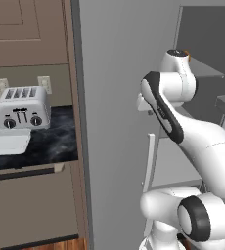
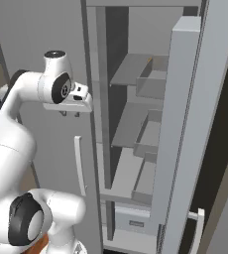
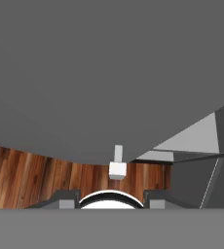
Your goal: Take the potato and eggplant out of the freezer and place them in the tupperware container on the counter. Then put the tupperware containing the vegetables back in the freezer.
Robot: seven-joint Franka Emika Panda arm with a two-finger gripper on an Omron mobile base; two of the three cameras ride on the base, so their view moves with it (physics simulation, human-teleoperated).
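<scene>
Freezer [image 2: 136, 124] stands open at the right of the scene, its flat grey door [image 1: 117, 112] swung out toward the robot at the far right, and the shut door beside it carrying a white vertical bar handle [image 2: 79, 166]; behind the door edge, grey inner shelves [image 2: 131, 126] step down one under another, with a drawer front low down; no potato or eggplant can be made out on the shelves from these angles. Left of the freezer, past a brown wooden cabinet side, the counter [image 1: 51, 141] runs black with faint white veins; on it the tupperware container [image 1: 7, 143] lies flat, a shallow white tray, just in front of a silver toaster [image 1: 22, 107] and touching or nearly touching its base; which, cannot be told. Two wall outlets [image 1: 44, 83] sit behind the toaster. The white arm bends up high in front of the shut door, and the gripper [image 2: 69, 113] hangs close beside the door's face near its edge, above the handle; its fingers are apart. In the hand view the door [image 3: 99, 73] looms grey, with wooden floor [image 3: 31, 175] below.
</scene>
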